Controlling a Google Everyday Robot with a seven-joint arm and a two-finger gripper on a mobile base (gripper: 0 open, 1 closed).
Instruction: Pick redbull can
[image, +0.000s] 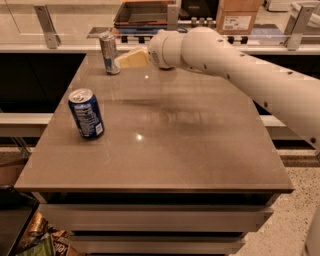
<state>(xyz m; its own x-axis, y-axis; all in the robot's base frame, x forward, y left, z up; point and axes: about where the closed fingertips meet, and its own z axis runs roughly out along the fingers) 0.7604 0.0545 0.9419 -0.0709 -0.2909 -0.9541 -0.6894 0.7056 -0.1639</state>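
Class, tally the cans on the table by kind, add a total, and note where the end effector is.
redbull can: 1
soda can: 1
Total: 2
The end effector is close beside the redbull can, over the far end of the table.

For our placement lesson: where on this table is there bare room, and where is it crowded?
The table is bare across its middle and right half, right of the soda can. A smaller patch lies between soda can and redbull can. Crowded: the far-left corner, where the gripper hovers beside the redbull can.
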